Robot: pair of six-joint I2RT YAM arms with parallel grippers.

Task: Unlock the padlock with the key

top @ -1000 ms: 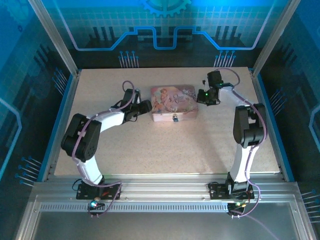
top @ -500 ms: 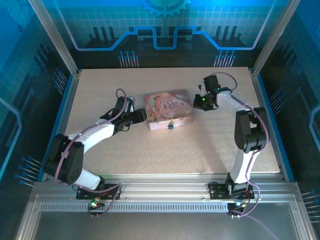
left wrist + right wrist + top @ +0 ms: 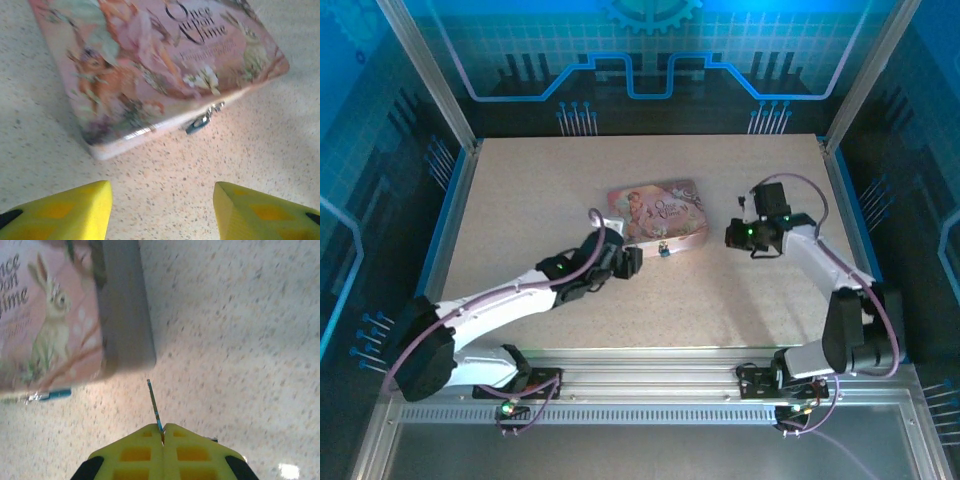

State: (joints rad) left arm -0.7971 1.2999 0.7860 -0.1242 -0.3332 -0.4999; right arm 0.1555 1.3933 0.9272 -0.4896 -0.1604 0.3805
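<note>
Now pinching the key [image 3: 154,402] in the tight-closed right pincer [image 3: 162,432] near the tin's [image 3: 150,65] corner, and hovering the left pincer [image 3: 162,210], parted, over the worktop [image 3: 280,130] facing the padlock [image 3: 196,123] at the tin's front clasp.

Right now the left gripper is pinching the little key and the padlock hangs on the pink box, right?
Not quite: it is the right gripper that pinches the key, as the right wrist view shows. The left gripper is open and holds nothing. The padlock does hang on the pink box.
</note>
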